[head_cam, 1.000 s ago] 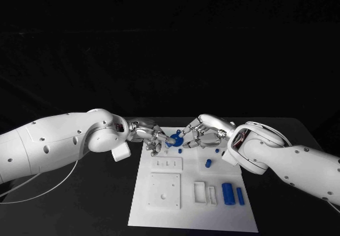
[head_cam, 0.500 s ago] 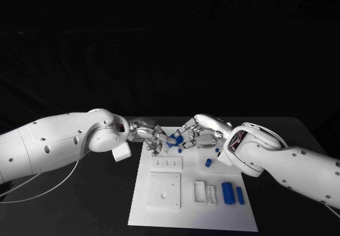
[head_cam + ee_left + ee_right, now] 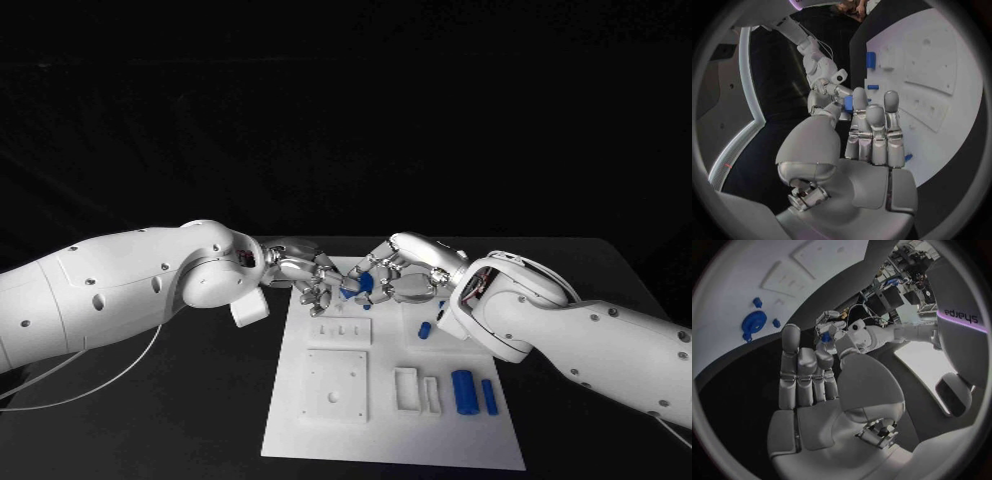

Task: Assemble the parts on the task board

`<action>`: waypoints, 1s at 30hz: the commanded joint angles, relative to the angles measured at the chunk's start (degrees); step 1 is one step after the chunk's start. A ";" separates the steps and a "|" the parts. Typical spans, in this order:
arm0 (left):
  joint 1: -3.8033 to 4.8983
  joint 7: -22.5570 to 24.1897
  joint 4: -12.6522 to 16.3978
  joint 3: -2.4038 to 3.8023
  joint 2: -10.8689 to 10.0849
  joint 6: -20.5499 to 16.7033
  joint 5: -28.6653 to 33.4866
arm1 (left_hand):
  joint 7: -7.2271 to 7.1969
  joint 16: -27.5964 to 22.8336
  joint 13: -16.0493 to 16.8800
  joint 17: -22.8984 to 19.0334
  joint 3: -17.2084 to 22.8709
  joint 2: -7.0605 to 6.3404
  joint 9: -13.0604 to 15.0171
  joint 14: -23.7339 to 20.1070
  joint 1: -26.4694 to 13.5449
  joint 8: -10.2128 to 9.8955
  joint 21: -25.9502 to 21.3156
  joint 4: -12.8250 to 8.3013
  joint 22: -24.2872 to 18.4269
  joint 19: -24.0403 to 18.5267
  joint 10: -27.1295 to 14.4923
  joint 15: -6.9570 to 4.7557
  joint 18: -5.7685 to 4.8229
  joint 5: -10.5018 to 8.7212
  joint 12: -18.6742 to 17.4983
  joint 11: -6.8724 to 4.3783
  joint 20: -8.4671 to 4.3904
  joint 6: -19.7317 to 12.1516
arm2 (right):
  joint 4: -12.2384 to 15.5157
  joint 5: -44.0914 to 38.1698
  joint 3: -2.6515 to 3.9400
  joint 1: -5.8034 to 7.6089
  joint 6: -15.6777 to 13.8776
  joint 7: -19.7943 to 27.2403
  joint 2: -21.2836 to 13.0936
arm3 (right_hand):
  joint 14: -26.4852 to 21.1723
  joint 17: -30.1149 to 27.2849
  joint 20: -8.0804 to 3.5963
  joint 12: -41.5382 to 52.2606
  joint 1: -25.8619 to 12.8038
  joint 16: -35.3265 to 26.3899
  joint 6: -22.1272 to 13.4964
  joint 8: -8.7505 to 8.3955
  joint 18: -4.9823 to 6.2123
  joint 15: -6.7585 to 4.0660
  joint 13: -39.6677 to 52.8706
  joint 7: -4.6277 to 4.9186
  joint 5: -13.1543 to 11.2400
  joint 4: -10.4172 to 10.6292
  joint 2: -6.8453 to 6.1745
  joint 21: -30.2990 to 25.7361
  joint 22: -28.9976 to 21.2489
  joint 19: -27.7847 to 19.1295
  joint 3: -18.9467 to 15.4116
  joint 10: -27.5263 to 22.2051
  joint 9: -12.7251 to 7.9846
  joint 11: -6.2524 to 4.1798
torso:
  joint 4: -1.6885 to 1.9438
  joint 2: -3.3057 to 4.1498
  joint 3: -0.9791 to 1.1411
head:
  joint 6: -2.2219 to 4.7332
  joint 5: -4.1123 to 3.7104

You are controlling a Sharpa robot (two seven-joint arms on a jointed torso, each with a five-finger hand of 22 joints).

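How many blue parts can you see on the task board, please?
At least 6: two cylinders side by side near right, two small pegs mid-right, two pieces between the robot hands; others may be hidden.

White task board (image 3: pixel 332 420); blue parts (image 3: pixel 463 392); black table (image 3: pixel 188 420); silver hands, white arms.

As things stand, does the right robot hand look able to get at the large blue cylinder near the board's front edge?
Probably yes: the large blue cylinder lies uncovered on the white task board, nothing over it, but the right robot hand is at the far end beside the left robot hand.
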 commanded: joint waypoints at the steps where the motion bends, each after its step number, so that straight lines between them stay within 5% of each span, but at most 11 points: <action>1: -0.01 0.48 0.13 0.02 0.20 -0.66 -0.07 | -0.32 0.32 0.01 -0.05 0.17 5.01 0.02 -0.13 5.38 0.21 0.23 0.00 1.15 0.30 0.06 -0.32 -0.90 -0.04 0.23 -0.33 0.13 0.08 | -0.02 -0.56 -0.06 -0.18 0.24 0.53 0.28 | 0.32 0.06 0.08 0.31 -0.24 0.24 0.25 -0.21 0.86 -0.05 0.06 -0.36 -0.27 0.03 0.44 -0.27 0.31 0.43 -0.46 0.31 0.09 -0.02 | 0.04 -0.03 0.00 | -0.12 0.11; 10: -0.01 0.26 0.18 -0.01 0.27 -1.26 -0.09 | -0.34 0.41 0.01 -0.24 0.12 4.99 0.20 -0.08 5.41 0.20 0.31 0.10 1.14 0.34 0.06 -0.34 -0.89 -0.07 0.39 -0.35 0.10 0.09 | -0.06 -0.56 -0.13 -0.38 0.07 0.32 0.74 | 0.76 0.63 -0.01 1.05 -1.33 1.03 1.32 -0.21 0.73 -0.19 0.77 -0.78 -0.82 0.59 1.62 -1.92 2.38 1.31 -3.87 0.83 0.17 -0.19 | -0.02 0.01 -0.01 | -0.17 0.20; 24: -0.01 0.30 0.37 -0.02 0.26 -1.61 0.32 | -0.35 0.39 -0.03 -0.37 0.07 4.98 0.23 -0.07 5.37 0.18 0.34 0.21 1.12 0.36 0.03 -0.35 -0.89 -0.14 0.41 -0.35 0.10 0.09 | -0.30 -2.17 -0.17 -0.61 -2.50 -0.90 1.05 | 1.49 1.25 -1.27 1.46 -2.01 1.68 9.66 0.02 -0.26 -1.50 1.55 -3.92 -1.04 2.53 3.24 -2.39 4.50 2.08 -5.63 1.80 2.53 -2.08 | -0.03 -0.01 0.04 | -0.20 0.19; 30: -0.01 0.25 0.40 -0.02 0.20 -1.72 0.80 | -0.35 0.39 -0.05 -0.41 0.02 4.96 0.23 -0.06 5.33 0.18 0.33 0.31 1.11 0.36 0.01 -0.34 -0.89 -0.16 0.39 -0.33 0.10 0.08 | -0.42 -3.85 -0.18 -0.71 -4.67 -1.77 1.15 | 1.81 1.35 -1.87 1.50 -1.37 1.54 11.00 -0.12 -0.81 -1.96 2.04 -4.57 -2.07 2.75 3.28 -2.67 5.57 2.51 -4.83 2.39 4.35 -2.58 | -0.02 0.00 0.02 | -0.23 0.14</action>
